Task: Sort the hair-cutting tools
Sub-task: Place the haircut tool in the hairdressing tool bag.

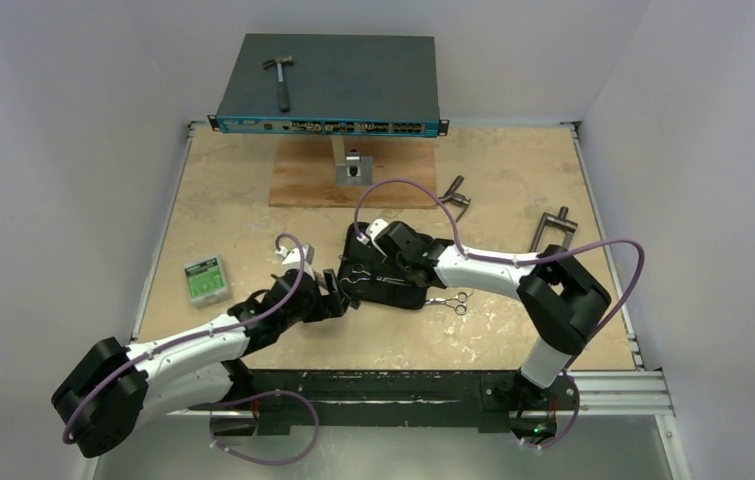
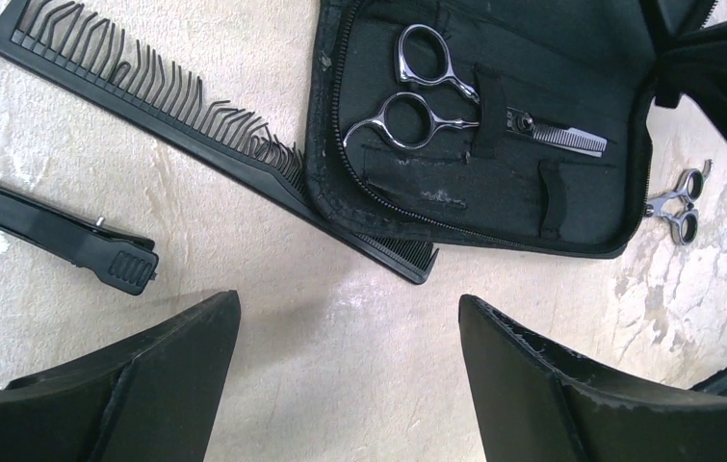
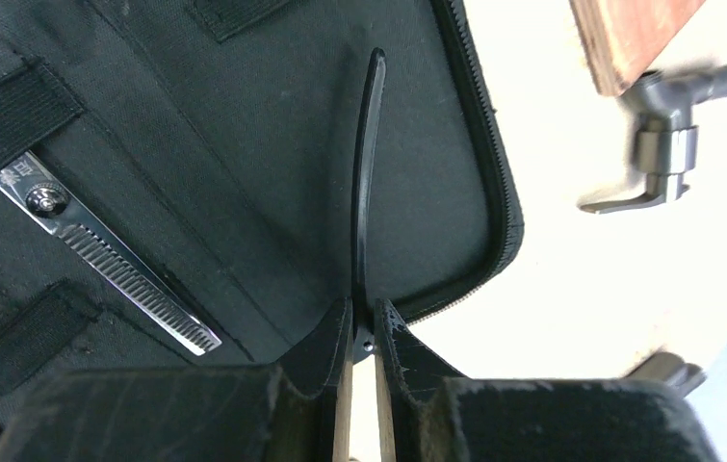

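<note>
An open black zip case (image 1: 393, 290) lies mid-table. One silver scissors (image 2: 455, 106) is strapped inside it, and its toothed blade shows in the right wrist view (image 3: 109, 250). A second scissors (image 1: 450, 300) lies on the table right of the case, also seen in the left wrist view (image 2: 682, 202). A black comb (image 2: 147, 106) lies on the table with one end under the case (image 2: 494, 183). A black hair clip (image 2: 51, 231) lies left of the comb. My left gripper (image 2: 350, 308) is open and empty above bare table near the case. My right gripper (image 3: 363, 313) is shut on a thin black hair clip (image 3: 367, 192) over the case lining (image 3: 272, 164).
A green box (image 1: 206, 280) sits at the left. Grey T-handled tools (image 1: 456, 195) (image 1: 553, 230) lie at the right back, one also in the right wrist view (image 3: 667, 154). A wooden board (image 1: 323, 180) and a network switch (image 1: 333, 85) carrying a hammer (image 1: 279, 80) stand at the back.
</note>
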